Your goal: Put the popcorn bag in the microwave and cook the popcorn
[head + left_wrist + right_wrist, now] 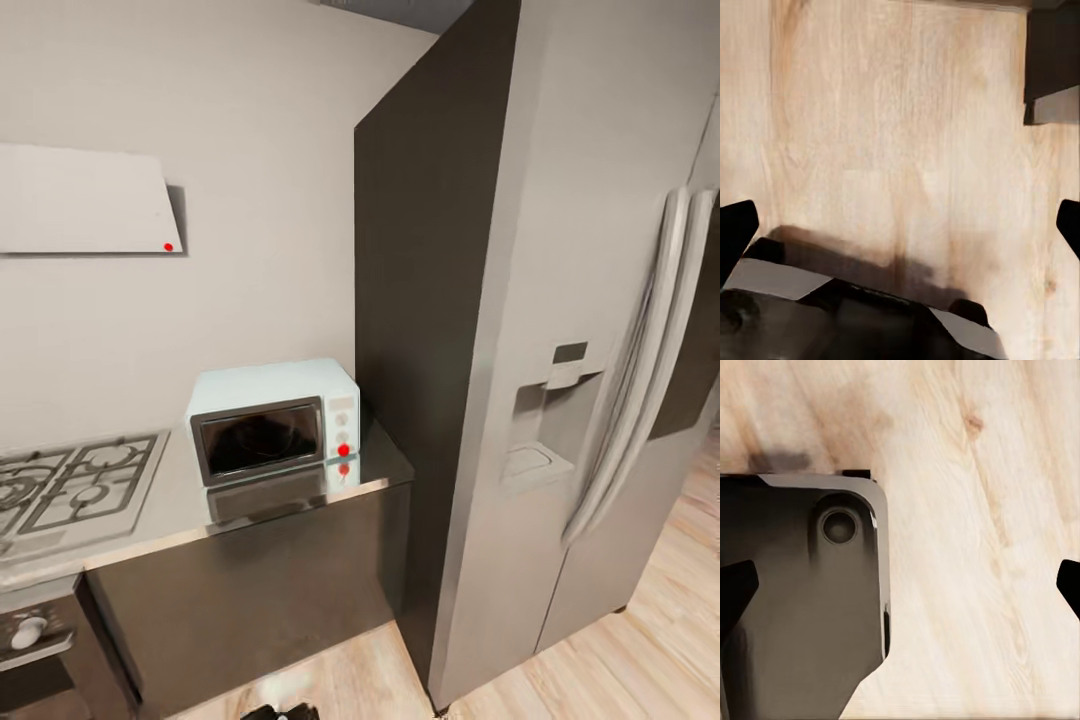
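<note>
The microwave (272, 418) sat on the worktop (180, 510) at its end, hard by the side of a tall grey fridge (520, 400). Its dark glass door was closed, and the white panel carried two knobs, the lower one marked red. A gas hob (70, 485) lay on the worktop on the microwave's other side, a short gap from it. Above the hob, a flat white hood (85, 200) hung on the pale wall. Dark cabinets stood beneath the worktop, and an oven knob (28, 632) showed at the lower corner of the head view.

The left end effector (900, 225) hung over the wooden floor (900, 112), its two dark fingertips (735, 225) spread wide apart at the view's edges, with nothing between them. Below it lay part of the robot's dark base (832, 315), and the fridge's bottom corner (1054, 67) stood further ahead of it.

The right end effector (900, 589) was likewise spread wide and empty, its fingertips (735, 589) just showing at either edge. Beneath it lay the floor (982, 547) and a dark rounded plate of the base (802, 600), with a round socket in it.

The microwave stood well away from both end effectors.
</note>
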You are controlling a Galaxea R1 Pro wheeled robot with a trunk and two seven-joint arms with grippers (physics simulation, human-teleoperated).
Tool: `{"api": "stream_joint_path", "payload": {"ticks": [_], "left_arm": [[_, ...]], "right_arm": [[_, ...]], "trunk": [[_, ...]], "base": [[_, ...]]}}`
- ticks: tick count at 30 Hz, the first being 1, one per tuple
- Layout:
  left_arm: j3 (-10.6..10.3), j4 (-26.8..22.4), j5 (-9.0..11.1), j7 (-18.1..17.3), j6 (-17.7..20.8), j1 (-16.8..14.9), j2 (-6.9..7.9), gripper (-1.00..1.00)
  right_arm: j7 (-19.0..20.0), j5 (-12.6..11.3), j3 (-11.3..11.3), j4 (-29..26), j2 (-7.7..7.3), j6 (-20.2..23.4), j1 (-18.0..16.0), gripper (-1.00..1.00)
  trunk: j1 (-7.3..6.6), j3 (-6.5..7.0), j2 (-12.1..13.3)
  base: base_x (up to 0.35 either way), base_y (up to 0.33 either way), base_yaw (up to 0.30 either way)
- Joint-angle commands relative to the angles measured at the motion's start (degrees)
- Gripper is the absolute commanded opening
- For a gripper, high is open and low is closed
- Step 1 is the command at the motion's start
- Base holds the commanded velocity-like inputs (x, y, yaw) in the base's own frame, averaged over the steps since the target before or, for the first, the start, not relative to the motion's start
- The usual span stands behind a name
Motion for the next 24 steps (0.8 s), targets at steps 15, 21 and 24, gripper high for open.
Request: {"api": "stream_joint_path", "payload": {"ticks": [15, 21, 24], "left_arm": [[-0.6, 20.8, 0.1, -7.8, -12.1, 7.4, 5.37, 1.00], [-0.7, 20.7, 0.1, -8.3, -12.7, 8.5, 4.40, 1.00], [-0.7, 20.7, 0.1, -8.3, -12.8, 8.5, 4.37, 1.00]], "right_arm": [[0.0, 5.1, -0.5, -2.4, 0.70, -0.4, 0.0, 1.00], [0.0, 7.5, -0.6, -2.4, 0.73, 0.0, 0.0, 1.00], [0.0, 7.8, -0.6, -2.4, 0.78, -0.1, 0.0, 1.00]], "trunk": [[-0.01, -0.01, -0.1], [-0.01, -0.01, -0.1], [-0.01, -0.01, -0.1]], "base": [[-0.334, 0.053, 0.000], [-0.053, 0.012, 0.000], [-0.001, 0.000, 0.000]]}}
